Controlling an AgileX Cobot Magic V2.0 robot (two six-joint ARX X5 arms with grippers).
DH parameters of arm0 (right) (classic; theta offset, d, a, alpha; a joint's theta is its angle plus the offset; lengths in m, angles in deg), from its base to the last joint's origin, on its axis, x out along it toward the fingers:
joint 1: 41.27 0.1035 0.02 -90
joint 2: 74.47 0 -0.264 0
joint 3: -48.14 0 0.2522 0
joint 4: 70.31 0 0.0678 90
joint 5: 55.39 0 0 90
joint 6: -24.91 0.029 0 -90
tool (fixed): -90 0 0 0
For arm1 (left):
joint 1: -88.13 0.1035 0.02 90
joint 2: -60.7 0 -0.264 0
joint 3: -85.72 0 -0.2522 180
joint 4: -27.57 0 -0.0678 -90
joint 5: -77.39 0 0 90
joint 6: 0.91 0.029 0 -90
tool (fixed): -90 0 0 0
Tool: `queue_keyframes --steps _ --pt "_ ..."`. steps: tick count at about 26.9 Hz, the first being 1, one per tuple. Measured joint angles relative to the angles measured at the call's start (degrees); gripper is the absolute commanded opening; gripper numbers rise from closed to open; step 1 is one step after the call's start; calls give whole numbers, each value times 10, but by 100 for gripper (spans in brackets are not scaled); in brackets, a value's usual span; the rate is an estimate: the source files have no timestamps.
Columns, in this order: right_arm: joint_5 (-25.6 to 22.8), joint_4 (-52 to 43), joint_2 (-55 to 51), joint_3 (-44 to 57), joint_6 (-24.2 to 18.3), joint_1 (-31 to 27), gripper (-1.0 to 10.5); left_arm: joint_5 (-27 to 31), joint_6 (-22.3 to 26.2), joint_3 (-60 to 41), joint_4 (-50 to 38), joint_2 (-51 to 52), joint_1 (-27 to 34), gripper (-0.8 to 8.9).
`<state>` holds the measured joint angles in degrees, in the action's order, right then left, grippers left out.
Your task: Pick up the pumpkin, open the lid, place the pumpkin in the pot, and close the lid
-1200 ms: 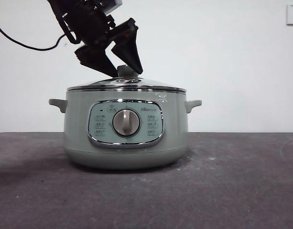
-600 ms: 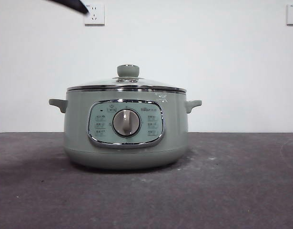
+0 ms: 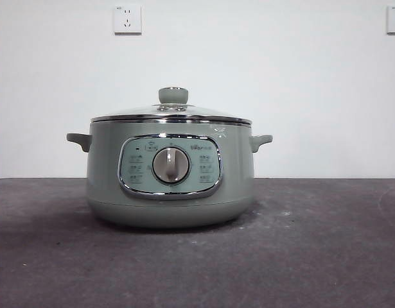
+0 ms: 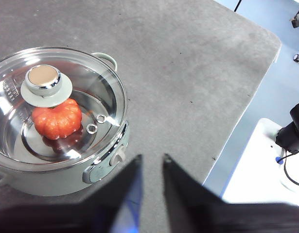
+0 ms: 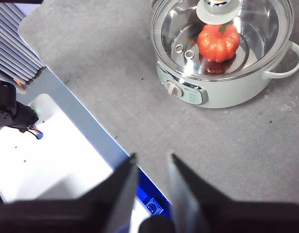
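The sage-green pot stands mid-table with the glass lid seated on it, its green knob on top. The orange pumpkin lies inside the pot and shows through the glass; it also shows in the right wrist view. It is hidden in the front view. My left gripper is nearly closed and empty, high above the table beside the pot. My right gripper is nearly closed and empty, high up on the pot's dial side. Neither arm shows in the front view.
Two wall sockets sit on the white wall behind. The grey table's edge lies near the left arm, with a white stand beyond it. A white surface lies past the table edge under the right arm.
A gripper that stood at the lid's knob one second ago has risen up and to the left, out of the front view. The lid stays on the pot.
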<state>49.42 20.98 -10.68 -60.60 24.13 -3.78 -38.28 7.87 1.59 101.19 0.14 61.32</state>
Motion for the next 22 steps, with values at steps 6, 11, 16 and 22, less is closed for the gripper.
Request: queue_keyframes --steps 6,11,16,22 --pt "0 0 -2 0 2 0 1 0 -2 0 6 0 0 -4" --pt "0 0 -5 0 2 0 1 0 -2 0 6 0 0 -4" --pt "0 0 -5 0 2 0 1 0 -2 0 6 0 0 -4" --pt "0 0 -5 0 2 0 1 1 -2 0 6 0 0 -4"
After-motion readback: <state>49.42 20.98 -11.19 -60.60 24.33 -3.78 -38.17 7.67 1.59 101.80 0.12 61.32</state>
